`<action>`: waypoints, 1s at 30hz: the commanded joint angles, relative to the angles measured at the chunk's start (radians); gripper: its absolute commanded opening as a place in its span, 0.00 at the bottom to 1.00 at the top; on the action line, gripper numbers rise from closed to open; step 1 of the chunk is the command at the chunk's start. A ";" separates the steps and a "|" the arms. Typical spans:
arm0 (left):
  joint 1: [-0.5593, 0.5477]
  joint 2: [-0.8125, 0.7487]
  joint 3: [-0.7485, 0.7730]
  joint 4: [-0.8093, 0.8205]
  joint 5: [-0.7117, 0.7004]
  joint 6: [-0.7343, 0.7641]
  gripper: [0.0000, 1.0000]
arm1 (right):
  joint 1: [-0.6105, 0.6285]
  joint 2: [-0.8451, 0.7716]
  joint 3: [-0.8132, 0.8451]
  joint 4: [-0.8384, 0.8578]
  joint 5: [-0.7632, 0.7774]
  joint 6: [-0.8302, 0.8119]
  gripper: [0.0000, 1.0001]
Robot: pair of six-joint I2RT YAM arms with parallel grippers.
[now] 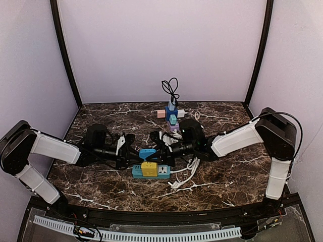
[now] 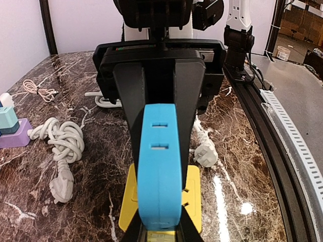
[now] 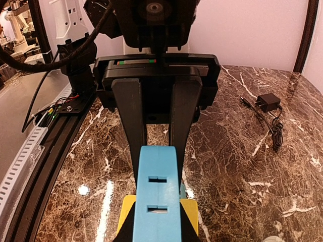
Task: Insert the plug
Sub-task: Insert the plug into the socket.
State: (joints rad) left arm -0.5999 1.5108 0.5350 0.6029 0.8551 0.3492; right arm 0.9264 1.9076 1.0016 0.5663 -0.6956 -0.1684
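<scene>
— Well, where do we find the blue plug [image 1: 147, 153]?

— From above, we see it at the middle of the table [image 1: 101, 184]. It is over the teal power strip [image 1: 162, 173], just behind the yellow adapter [image 1: 149, 168] that sits on that strip. The left hand [image 1: 132, 152] and the right hand [image 1: 160, 149] meet it from opposite sides.

— Can we read the grips from up there?

— Hardly, since the dark fingers blur together. The left wrist view settles its own side. There the left hand is clamped on the blue plug, with fingers [image 2: 126, 111] along each flank and two slots facing the camera. The yellow adapter shows beneath.

— And the right?

— Its wrist view shows the plug wedged between the narrowly set fingers [image 3: 184, 116]. The tips are hidden behind the plug, so we call it gripped with some caution. We cannot tell whether the prongs are seated.

— What does each wrist view add?

— The left one shows a coiled white cable [image 2: 60, 141] and a purple base [image 2: 15, 138] on the table. The right one shows a black charger [image 3: 267, 101], which we cannot find from above.
</scene>
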 commanded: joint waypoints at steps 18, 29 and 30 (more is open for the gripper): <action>-0.011 0.035 0.005 0.017 -0.027 0.012 0.30 | 0.036 0.031 -0.071 -0.004 0.040 -0.040 0.00; -0.018 0.044 -0.002 -0.012 -0.028 0.029 0.18 | 0.045 0.058 -0.107 -0.061 0.080 -0.052 0.00; -0.018 0.045 -0.003 -0.007 -0.027 0.028 0.16 | 0.045 0.057 -0.106 -0.080 0.085 -0.058 0.00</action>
State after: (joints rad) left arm -0.6155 1.5467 0.5350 0.6075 0.8276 0.3664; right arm 0.9504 1.9133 0.9466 0.6662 -0.6361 -0.2111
